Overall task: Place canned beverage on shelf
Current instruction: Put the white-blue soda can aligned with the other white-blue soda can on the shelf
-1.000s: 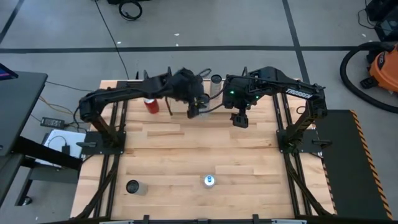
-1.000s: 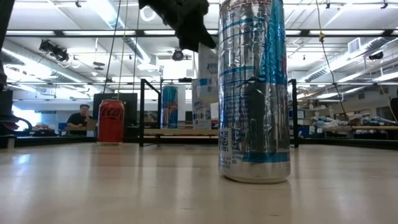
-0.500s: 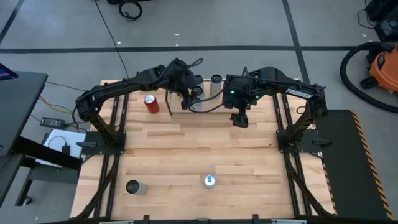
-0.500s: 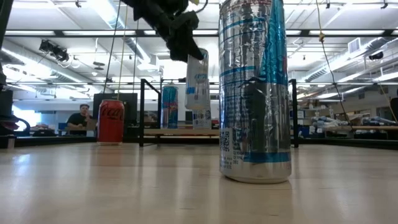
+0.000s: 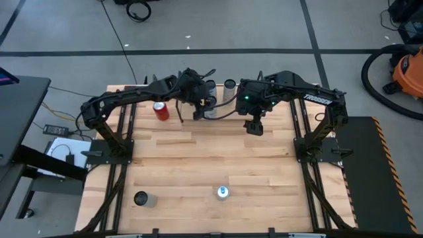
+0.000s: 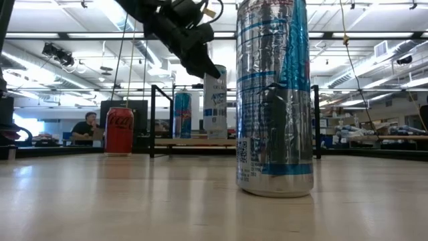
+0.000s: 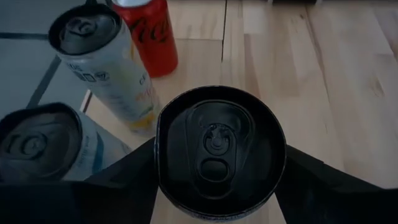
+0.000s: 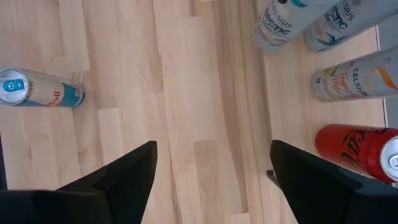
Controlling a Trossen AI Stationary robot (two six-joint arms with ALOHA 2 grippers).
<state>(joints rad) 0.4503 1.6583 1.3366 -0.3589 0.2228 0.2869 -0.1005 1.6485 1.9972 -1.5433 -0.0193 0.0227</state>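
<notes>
the left gripper [image 7: 217, 186] is opening around a white can [image 6: 215, 100], lowered upright to the shelf [image 6: 194, 142] for a level set-down. farther off, the right gripper [image 5: 254, 127] hovers with fingers spread, idle.

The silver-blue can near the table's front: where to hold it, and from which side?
Probably best to grip the silver-blue can across its round wall near the top, coming from above: it stands upright and alone, so both sides are free.
</notes>
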